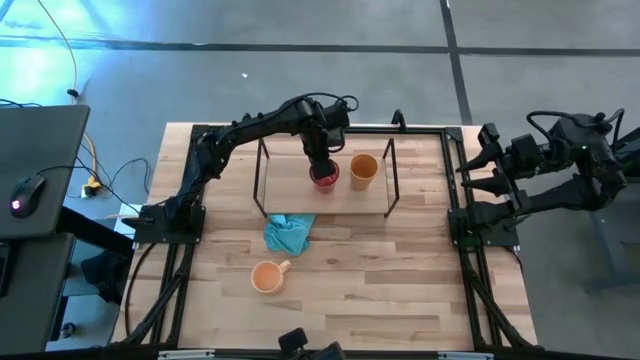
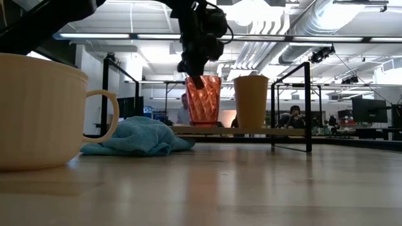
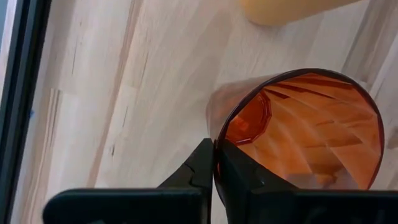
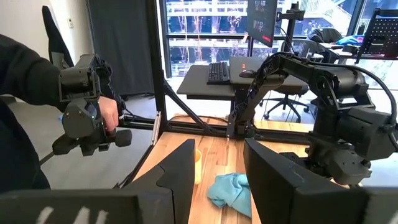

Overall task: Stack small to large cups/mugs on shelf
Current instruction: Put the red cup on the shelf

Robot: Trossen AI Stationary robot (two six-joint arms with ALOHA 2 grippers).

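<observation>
Up front the pale orange mug (image 1: 267,276) sits on the table, handle out; past the cloth (image 1: 289,233), the left gripper (image 3: 213,163) pinches the red cup's (image 1: 324,177) rim (ribbed, translucent) on the shelf (image 1: 290,196), tumbler (image 1: 364,170) beside. Right gripper (image 4: 219,163) parked, fingers apart.

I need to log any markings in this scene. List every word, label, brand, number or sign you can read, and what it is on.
None can be read.
Red cup: a moulded pattern only, no lettering.
Tumbler: plain.
Mug: plain on the side in view.
Cloth: no tag visible.
Monitors in the room behind: lit, but whatever is on them is too small and blurred to read.
</observation>
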